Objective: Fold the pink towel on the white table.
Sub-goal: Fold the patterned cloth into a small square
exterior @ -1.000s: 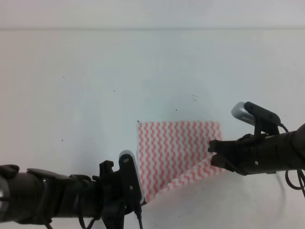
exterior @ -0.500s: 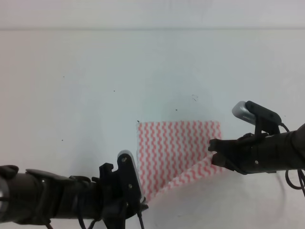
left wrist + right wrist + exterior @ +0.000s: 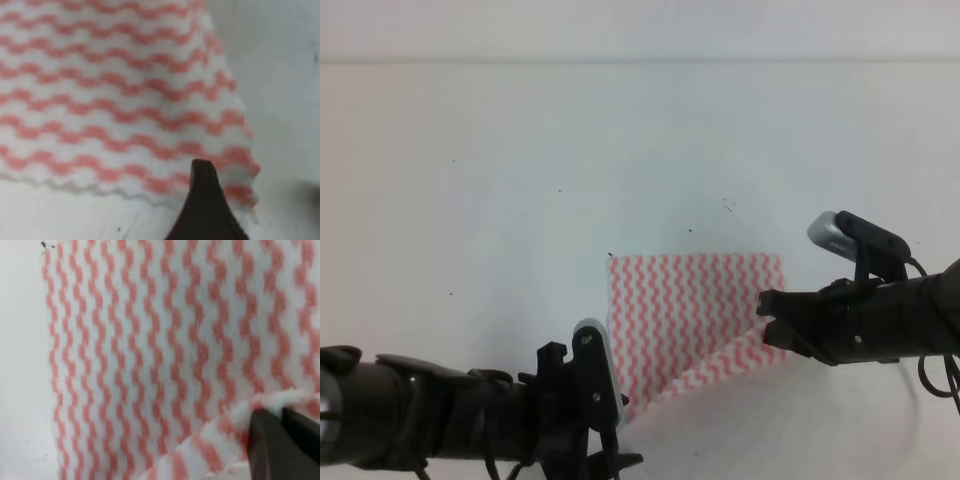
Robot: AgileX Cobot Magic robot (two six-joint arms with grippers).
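Note:
The pink towel lies on the white table, right of centre and near the front. Its front edge runs at a slant and its front right part is raised. My right gripper is shut on the towel's right edge; the right wrist view shows its two fingertips pinched on the lifted edge over the striped cloth. My left gripper is at the towel's front left corner. In the left wrist view a single dark fingertip overlaps the towel's edge, which casts a shadow on the table.
Only bare white table surrounds the towel, with a few tiny dark specks. The back edge of the table runs across the top. Both dark arms lie low along the front of the view.
My left gripper has shifted slightly right and down at the towel's front left corner. My right gripper and the towel have barely moved.

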